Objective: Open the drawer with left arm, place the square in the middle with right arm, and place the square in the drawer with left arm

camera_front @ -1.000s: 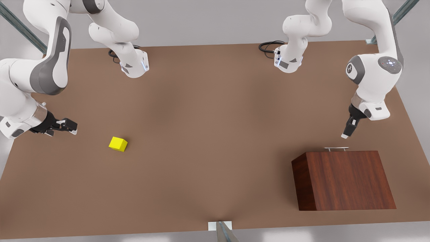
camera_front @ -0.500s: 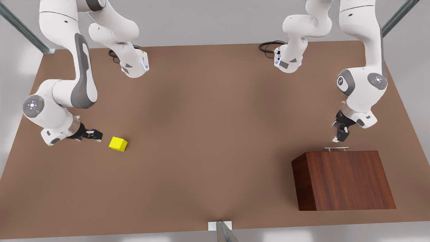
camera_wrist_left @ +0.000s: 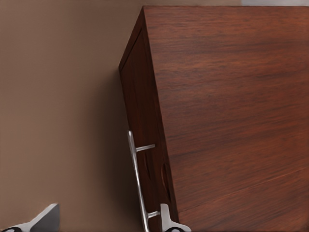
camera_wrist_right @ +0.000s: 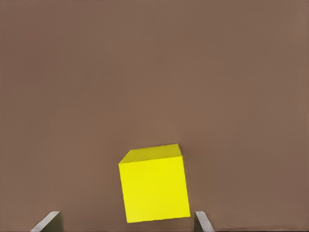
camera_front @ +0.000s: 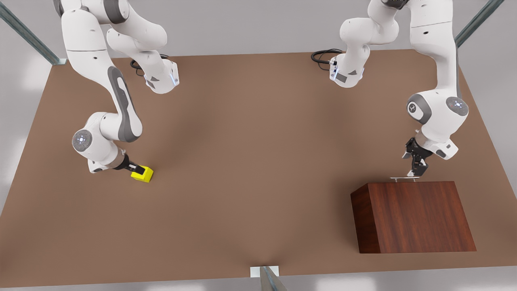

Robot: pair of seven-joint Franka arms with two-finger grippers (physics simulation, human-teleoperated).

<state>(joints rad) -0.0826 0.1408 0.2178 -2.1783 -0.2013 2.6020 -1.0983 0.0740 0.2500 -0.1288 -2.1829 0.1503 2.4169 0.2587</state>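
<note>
1. The left gripper (camera_front: 415, 174) is on the arm at the front view's right. It is positioned at the silver bar handle (camera_front: 404, 178) of the drawer (camera_wrist_left: 145, 140).
2. In the left wrist view, the fingers (camera_wrist_left: 170, 223) of the left gripper are apart, one on each side of the handle (camera_wrist_left: 137, 183). One finger lies between the bar and the drawer front; the other (camera_wrist_left: 41, 220) lies out over the tabletop (camera_wrist_left: 58, 111). Contact with the bar cannot be determined.
3. The drawer is closed, flush in the face of the wood-grain cabinet (camera_front: 416, 216). The cabinet stands on the tabletop (camera_front: 250, 161) toward the front view's right.
4. The right gripper (camera_front: 136, 169) is on the arm at the front view's left. It is low over the tabletop, at the square (camera_front: 142, 173).
5. In the right wrist view, the fingers (camera_wrist_right: 48, 221) of the right gripper are apart, with the square (camera_wrist_right: 153, 189) between them. A visible gap separates each finger from the cube faces; the second finger (camera_wrist_right: 203, 223) is on the opposite side.
6. The square rests on the tabletop (camera_wrist_right: 154, 72) at the front view's left, well apart from the cabinet.
7. The middle (camera_front: 258, 153) of the tabletop lies between the square and the cabinet.
</note>
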